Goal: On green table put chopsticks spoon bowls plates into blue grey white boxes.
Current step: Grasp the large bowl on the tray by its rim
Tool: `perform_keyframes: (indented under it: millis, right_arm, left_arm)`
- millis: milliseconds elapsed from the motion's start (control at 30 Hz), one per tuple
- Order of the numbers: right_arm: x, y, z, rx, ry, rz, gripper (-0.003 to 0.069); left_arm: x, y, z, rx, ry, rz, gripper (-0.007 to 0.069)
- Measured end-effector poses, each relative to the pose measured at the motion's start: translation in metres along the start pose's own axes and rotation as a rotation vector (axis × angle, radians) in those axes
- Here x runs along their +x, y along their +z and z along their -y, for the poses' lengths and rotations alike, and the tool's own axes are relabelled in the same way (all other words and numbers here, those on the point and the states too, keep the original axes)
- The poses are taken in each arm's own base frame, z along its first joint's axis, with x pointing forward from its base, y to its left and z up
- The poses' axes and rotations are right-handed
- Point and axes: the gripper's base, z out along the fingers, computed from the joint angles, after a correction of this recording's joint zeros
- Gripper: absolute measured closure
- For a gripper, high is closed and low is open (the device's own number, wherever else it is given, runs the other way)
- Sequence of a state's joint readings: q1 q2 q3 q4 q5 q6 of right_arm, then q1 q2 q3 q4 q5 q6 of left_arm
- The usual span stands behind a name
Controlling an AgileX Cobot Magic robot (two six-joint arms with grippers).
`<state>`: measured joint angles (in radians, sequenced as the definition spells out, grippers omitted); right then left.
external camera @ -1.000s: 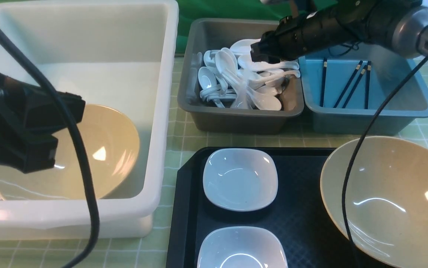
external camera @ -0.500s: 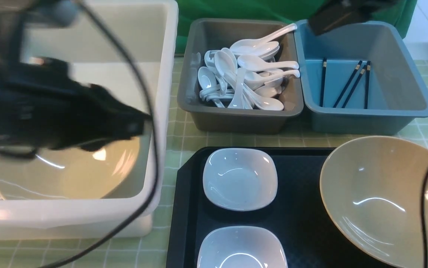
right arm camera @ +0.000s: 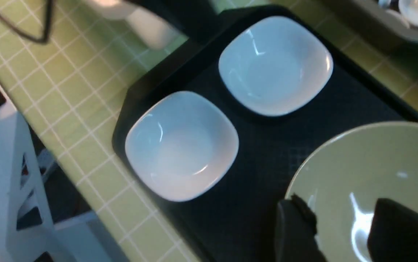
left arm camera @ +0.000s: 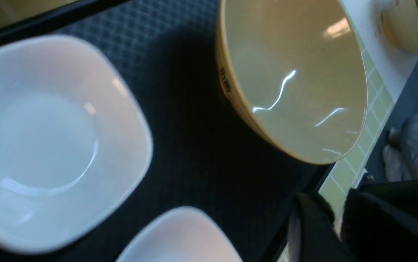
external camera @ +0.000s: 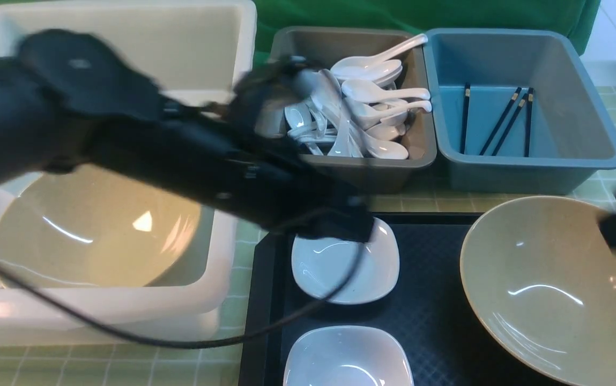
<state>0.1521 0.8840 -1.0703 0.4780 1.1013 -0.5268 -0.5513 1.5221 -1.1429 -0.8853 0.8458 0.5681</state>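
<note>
— Green checked worktop (external camera: 420, 202), packed. At the left of the frame, the white box (external camera: 98, 316) has one tan bowl (external camera: 98, 236) lying in it. What's the left arm (external camera: 179, 155) after?

— I'd say the big tan bowl on the black tray (external camera: 436, 321). The arm's tip hangs right over the upper white dish's far edge, blurred. The lower white dish (external camera: 348, 359) sits just beneath it in the frame.

— And further right?

— The grey box (external camera: 340, 177) is heaped with spoons (external camera: 372, 91), and the blue box (external camera: 527, 177) holds chopsticks (external camera: 501, 120). The big tan bowl (external camera: 554, 289) fills the tray's right side.

— How would you take that bowl?

— By the rim: one finger inside, one outside. It looks glossy, so squeeze firmly before lifting. Raise it clear of the tray lip and of the box wall before carrying it left. Watch the cable (external camera: 195, 346) too, which droops across the upper white dish. The other arm is close, so give it room.

— Is the left pincer (left arm camera: 336, 214) ready?

— Barely. In its wrist view there's only a narrow slit between the fingers, nothing in it and nothing touched. It needs to spread more to straddle a rim.

— The right pincer (right arm camera: 341, 203)?

— Part open and empty, hanging over the big tan bowl's near rim. It doesn't touch it.
</note>
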Motion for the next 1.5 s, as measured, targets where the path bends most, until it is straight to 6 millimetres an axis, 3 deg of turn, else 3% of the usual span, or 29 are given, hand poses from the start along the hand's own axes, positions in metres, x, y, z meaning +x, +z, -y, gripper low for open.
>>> perform_keyframes:
  millis: [100, 300, 567, 733, 800, 900, 1000, 1067, 1267, 1333, 1433, 1467, 1500]
  right_arm:
    - [0.031, -0.008, -0.015, 0.042, -0.005, 0.109, 0.0362]
    - [0.058, -0.027, -0.032, 0.127, -0.057, 0.275, 0.0362]
    - [0.061, -0.031, -0.033, 0.15, -0.07, 0.301, 0.0362]
    - [0.063, -0.031, -0.032, 0.174, -0.087, 0.288, 0.0362]
    - [0.063, -0.031, -0.031, 0.178, -0.089, 0.283, 0.0362]
    - [0.063, -0.031, -0.031, 0.178, -0.089, 0.281, 0.0362]
    - [0.063, -0.031, -0.031, 0.179, -0.09, 0.281, 0.0362]
    - [0.063, -0.031, -0.031, 0.179, -0.09, 0.281, 0.0362]
    - [0.06, -0.032, -0.031, 0.187, -0.096, 0.311, 0.0362]
    - [0.056, -0.034, -0.031, 0.19, -0.117, 0.36, 0.0362]
    - [0.043, -0.039, -0.032, 0.186, -0.21, 0.397, 0.0386]
    - [0.041, -0.04, -0.032, 0.187, -0.215, 0.4, 0.0389]
    - [0.034, -0.04, -0.031, 0.183, -0.238, 0.394, 0.0416]
  left_arm:
    - [-0.019, 0.031, 0.004, -0.007, -0.007, -0.028, 0.0361]
    - [-0.053, 0.087, -0.017, 0.014, -0.101, -0.118, 0.0198]
    - [-0.065, 0.162, -0.037, 0.083, -0.076, -0.272, 0.0172]
    - [-0.061, 0.189, -0.034, 0.079, -0.029, -0.317, 0.0183]
    - [-0.058, 0.194, -0.033, 0.085, -0.026, -0.334, 0.0246]
    - [-0.057, 0.195, -0.035, 0.082, -0.026, -0.342, 0.0438]
    - [-0.059, 0.193, -0.04, 0.073, -0.032, -0.335, 0.0571]
    - [-0.059, 0.191, -0.042, 0.083, -0.044, -0.339, 0.0608]
    - [-0.066, 0.169, -0.047, 0.098, -0.041, -0.356, 0.0609]
    - [-0.075, 0.147, -0.045, 0.1, -0.023, -0.336, 0.0609]
    - [-0.097, 0.087, -0.042, 0.078, 0.012, -0.245, 0.0609]
    - [-0.099, 0.08, -0.04, 0.076, 0.019, -0.229, 0.0609]
    - [-0.107, 0.052, -0.037, 0.057, 0.029, -0.176, 0.0609]
